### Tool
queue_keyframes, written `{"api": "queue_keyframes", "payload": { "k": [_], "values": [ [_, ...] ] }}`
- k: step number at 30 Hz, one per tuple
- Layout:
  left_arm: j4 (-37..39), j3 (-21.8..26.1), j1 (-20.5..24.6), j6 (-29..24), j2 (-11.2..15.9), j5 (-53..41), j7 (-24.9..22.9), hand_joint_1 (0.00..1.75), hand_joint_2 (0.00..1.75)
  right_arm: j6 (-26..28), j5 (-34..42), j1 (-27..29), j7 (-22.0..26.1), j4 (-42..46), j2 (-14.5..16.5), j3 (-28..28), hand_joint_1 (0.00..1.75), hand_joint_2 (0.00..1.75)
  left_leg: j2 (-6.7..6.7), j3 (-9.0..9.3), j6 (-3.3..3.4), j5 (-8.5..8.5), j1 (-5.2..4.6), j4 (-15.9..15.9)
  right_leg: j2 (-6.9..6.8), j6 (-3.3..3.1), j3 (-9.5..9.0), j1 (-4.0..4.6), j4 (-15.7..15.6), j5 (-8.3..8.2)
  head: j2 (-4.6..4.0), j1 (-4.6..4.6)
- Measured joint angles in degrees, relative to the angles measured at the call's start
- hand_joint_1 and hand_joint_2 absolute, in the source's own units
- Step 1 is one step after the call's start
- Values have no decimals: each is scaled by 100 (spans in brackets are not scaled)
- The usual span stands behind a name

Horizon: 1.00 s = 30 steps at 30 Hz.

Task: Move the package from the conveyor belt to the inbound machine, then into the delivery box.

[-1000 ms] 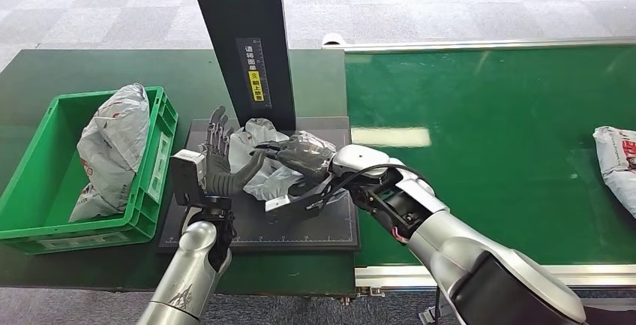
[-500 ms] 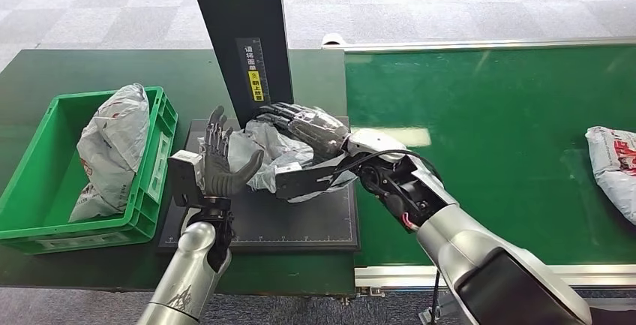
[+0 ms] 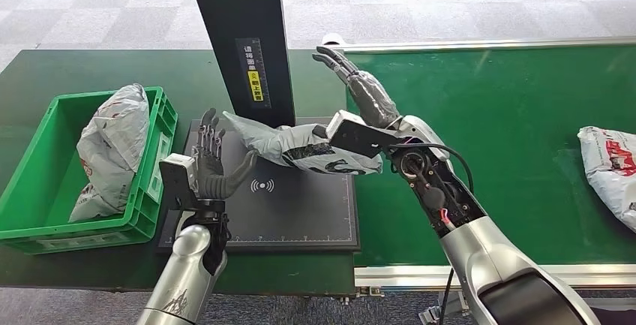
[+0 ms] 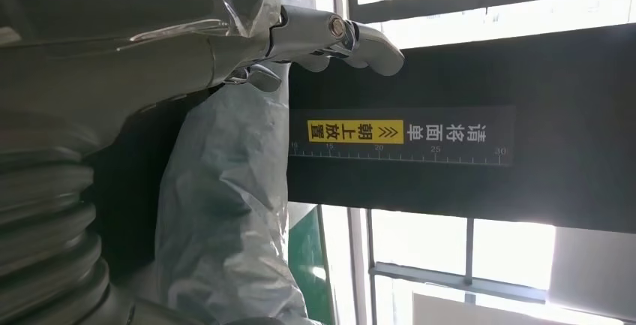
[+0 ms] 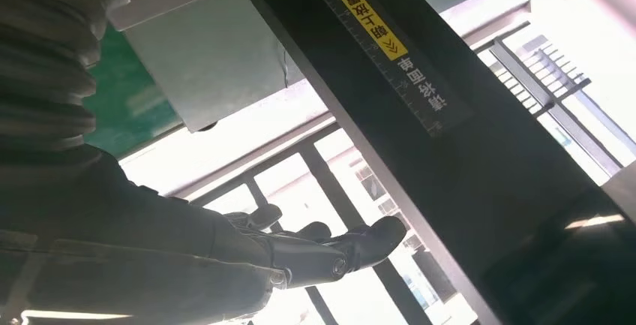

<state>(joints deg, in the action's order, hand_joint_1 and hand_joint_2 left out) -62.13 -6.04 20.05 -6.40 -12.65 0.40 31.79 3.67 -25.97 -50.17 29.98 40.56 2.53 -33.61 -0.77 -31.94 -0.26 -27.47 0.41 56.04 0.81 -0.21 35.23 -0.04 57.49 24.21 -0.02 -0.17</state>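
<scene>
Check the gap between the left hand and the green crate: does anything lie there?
Nothing does. In the head view, only the scanner pad's dark edge and green tabletop separate the left hand from the green crate.

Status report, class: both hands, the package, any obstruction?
Left hand open beside scanner pad. Right hand open, raised. Grey package draped against right wrist above pad. Black post close behind.

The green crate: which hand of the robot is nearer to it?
Left. The left hand is raised over the scanner pad's edge, just beside the green crate. The right hand is farther away, past the black post, raised with fingers stretched out.
</scene>
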Motion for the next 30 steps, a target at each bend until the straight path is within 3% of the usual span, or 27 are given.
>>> {"api": "queue_keyframes", "payload": {
  "k": [16, 26, 30],
  "values": [
    [-11, 19, 0, -1, -1, -30, -31, 0, 175, -729, 618, 211, -312, 63, 3, 870, 0, 175, 1, -1, 0, 0, 0, 0, 0, 0, 0, 0, 0, 0, 2, 1],
    [-10, 5, 0, -3, -46, -51, -57, 0, 175, -545, 1309, 323, -184, 87, 127, 1368, 0, 175, -1, 0, 0, 0, 0, 0, 0, 0, 0, 0, 0, 0, 2, 1],
    [23, -38, 21, -2, -47, -51, -62, 0, 175, -1046, 1406, 395, -330, 104, 120, 1365, 0, 175, 0, 0, 0, 0, 0, 0, 2, 0, 0, 0, 0, 0, 2, 1]
  ]
}}
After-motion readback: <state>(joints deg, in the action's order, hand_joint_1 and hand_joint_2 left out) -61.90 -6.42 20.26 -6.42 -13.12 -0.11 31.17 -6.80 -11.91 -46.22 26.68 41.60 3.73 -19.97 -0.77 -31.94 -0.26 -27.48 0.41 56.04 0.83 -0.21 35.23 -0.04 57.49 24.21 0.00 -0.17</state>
